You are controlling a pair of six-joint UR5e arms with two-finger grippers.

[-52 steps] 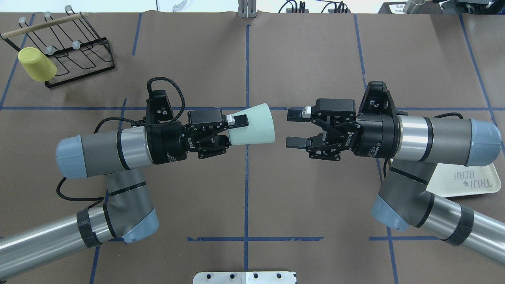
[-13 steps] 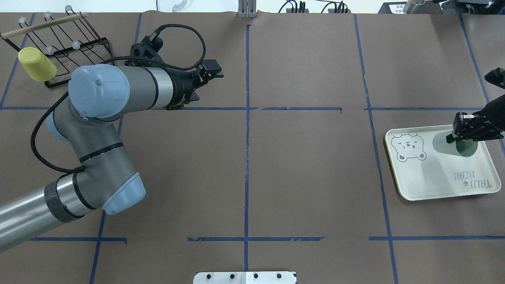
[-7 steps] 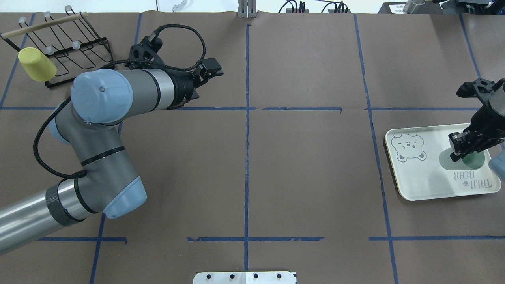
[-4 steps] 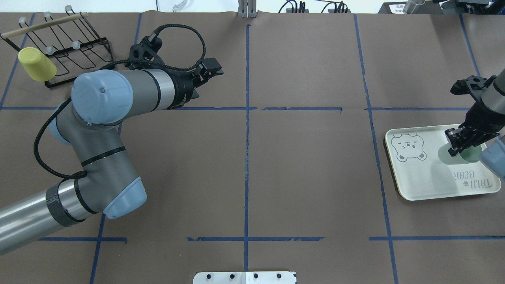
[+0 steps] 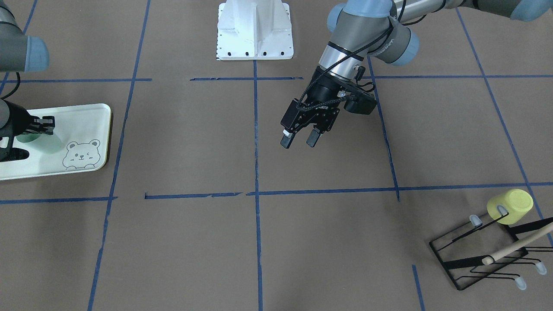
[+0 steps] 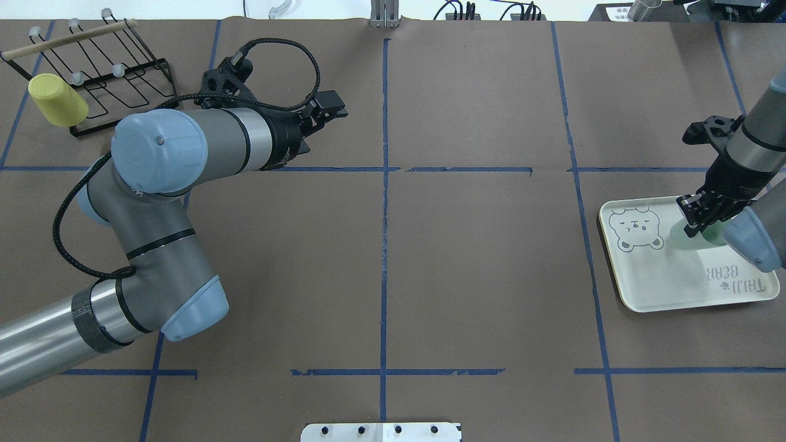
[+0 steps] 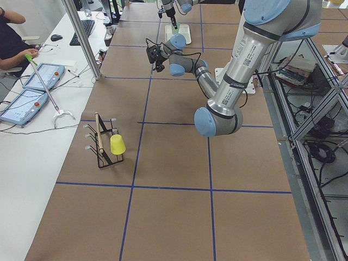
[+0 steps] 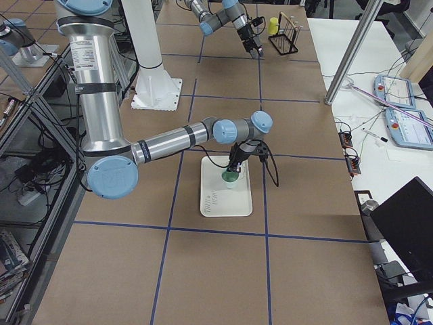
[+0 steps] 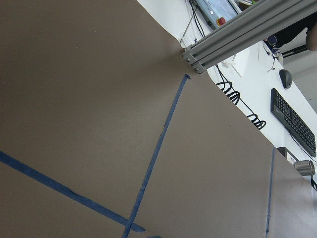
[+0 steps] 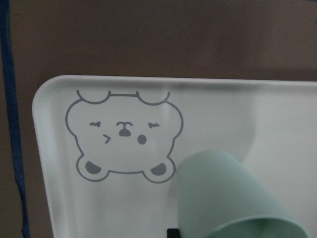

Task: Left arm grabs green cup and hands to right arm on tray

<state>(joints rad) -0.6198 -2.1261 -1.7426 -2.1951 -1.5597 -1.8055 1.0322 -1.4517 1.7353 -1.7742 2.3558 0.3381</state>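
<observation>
The pale green cup point(image 6: 686, 237) is over the cream tray point(image 6: 663, 279), just right of its bear drawing, and leans over. My right gripper point(image 6: 694, 222) is shut on it from above. The right wrist view shows the tilted cup point(image 10: 228, 198) close above the tray point(image 10: 57, 198); I cannot tell whether it touches. The front view shows the cup point(image 5: 34, 139) on the tray point(image 5: 82, 117) at the left edge. My left gripper point(image 5: 298, 140) is open and empty above the bare table, far from the tray; it also shows in the overhead view point(image 6: 328, 113).
A black wire rack point(image 6: 123, 80) with a yellow cup point(image 6: 57, 99) on one prong stands at the far left corner. A white base plate point(image 5: 255, 30) sits at the robot's edge. Blue tape lines cross the brown table.
My right gripper has moved the green cup over to the tray. Much earlier, the left gripper held the cup at mid-table. The left arm has stayed still lately.
</observation>
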